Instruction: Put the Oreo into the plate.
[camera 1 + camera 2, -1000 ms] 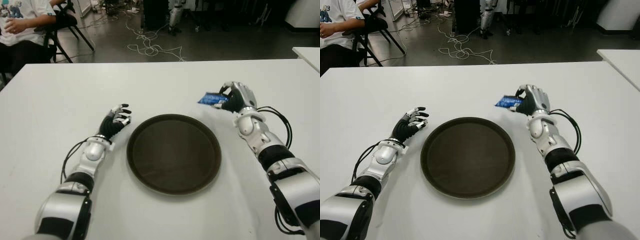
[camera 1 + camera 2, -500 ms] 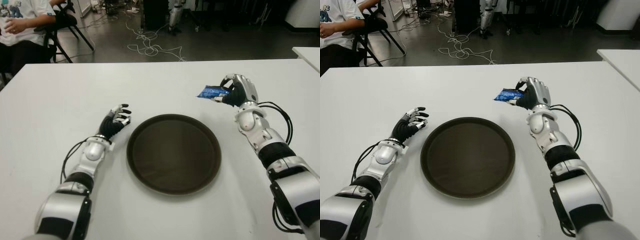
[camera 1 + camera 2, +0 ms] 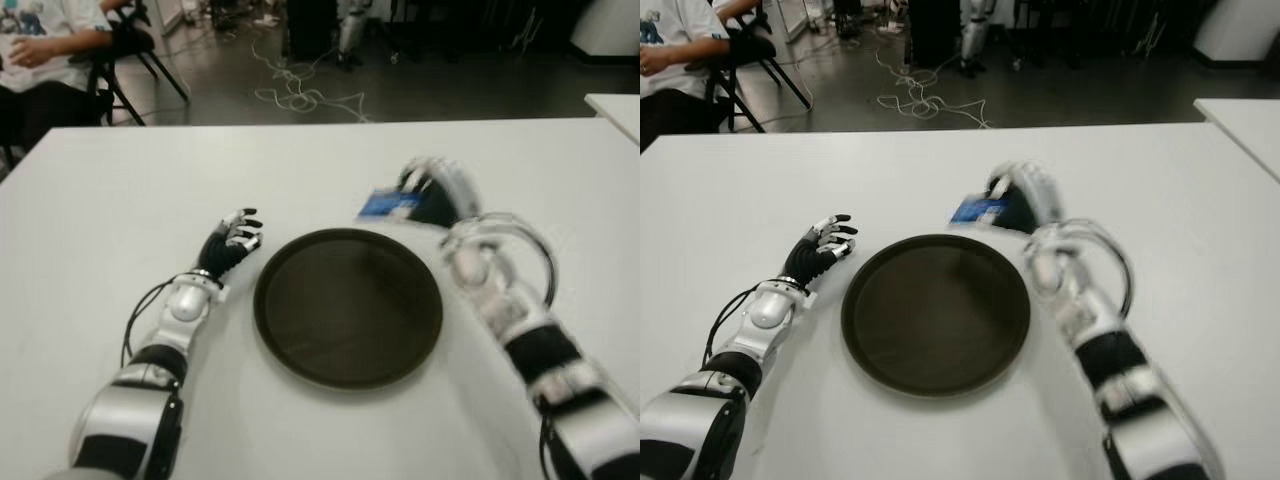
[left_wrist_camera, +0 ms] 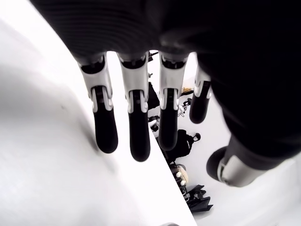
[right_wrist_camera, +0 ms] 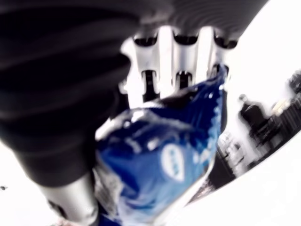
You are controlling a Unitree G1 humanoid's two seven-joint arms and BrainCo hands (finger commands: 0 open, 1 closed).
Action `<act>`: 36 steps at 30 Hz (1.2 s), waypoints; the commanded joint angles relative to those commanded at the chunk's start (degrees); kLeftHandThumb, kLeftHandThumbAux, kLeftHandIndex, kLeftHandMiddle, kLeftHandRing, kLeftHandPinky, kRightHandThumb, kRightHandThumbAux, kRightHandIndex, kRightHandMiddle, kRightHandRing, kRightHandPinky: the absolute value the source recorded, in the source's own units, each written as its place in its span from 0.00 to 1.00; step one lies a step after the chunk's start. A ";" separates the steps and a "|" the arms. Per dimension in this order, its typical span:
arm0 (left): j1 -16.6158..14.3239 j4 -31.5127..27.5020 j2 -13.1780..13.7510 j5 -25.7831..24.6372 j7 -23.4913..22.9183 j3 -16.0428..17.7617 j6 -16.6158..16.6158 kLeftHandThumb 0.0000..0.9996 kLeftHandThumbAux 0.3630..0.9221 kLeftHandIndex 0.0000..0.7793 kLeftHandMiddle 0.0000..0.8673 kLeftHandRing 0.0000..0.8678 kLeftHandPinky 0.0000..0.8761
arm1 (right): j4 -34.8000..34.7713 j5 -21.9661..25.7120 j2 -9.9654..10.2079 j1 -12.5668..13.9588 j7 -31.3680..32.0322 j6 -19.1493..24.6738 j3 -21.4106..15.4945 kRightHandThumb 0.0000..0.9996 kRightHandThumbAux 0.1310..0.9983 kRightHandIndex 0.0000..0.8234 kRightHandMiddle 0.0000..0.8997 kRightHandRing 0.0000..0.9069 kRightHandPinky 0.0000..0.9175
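**Oreo pack held right at the plate's far rim**

The right hand (image 3: pixel 432 196) has its fingers (image 5: pixel 178 61) curled around the Oreo (image 3: pixel 388 205), which is a small blue foil-looking packet, crinkly and glossy with a white oval logo on it. The packet sticks out of the grip toward the plate's side and sits just over the far right edge of the plate (image 3: pixel 347 306), not down in it. The plate is round, dark brown, with a low raised rim and a flat matte bottom, sitting in the middle of a smooth white table (image 3: pixel 120 200).

The left hand (image 3: pixel 233 241) shows just beside the plate's left rim, fingers (image 4: pixel 104 123) loosely extended and spread, holding nothing. They're black-tipped with silvery joint sections.

Beyond the table from the plate there's a dark floor with a tangle of pale cables (image 3: pixel 300 95), and at the far left a person (image 3: pixel 45 45) in a white shirt sits on a folding chair (image 3: pixel 125 55).
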 joint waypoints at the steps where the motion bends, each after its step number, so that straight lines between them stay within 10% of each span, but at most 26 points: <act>1: -0.01 -0.04 -0.02 -0.02 -0.08 0.01 -0.02 0.37 0.46 0.24 0.34 0.38 0.43 | -1.05 -0.27 0.07 0.58 0.94 0.08 0.40 0.06 0.82 0.79 0.86 0.87 0.84; 36: 0.22 -0.32 -0.16 -0.59 -0.79 0.41 0.00 0.42 0.50 0.24 0.34 0.38 0.43 | -5.54 -5.81 -1.64 3.33 11.77 -5.08 4.96 0.09 0.78 0.72 0.82 0.84 0.83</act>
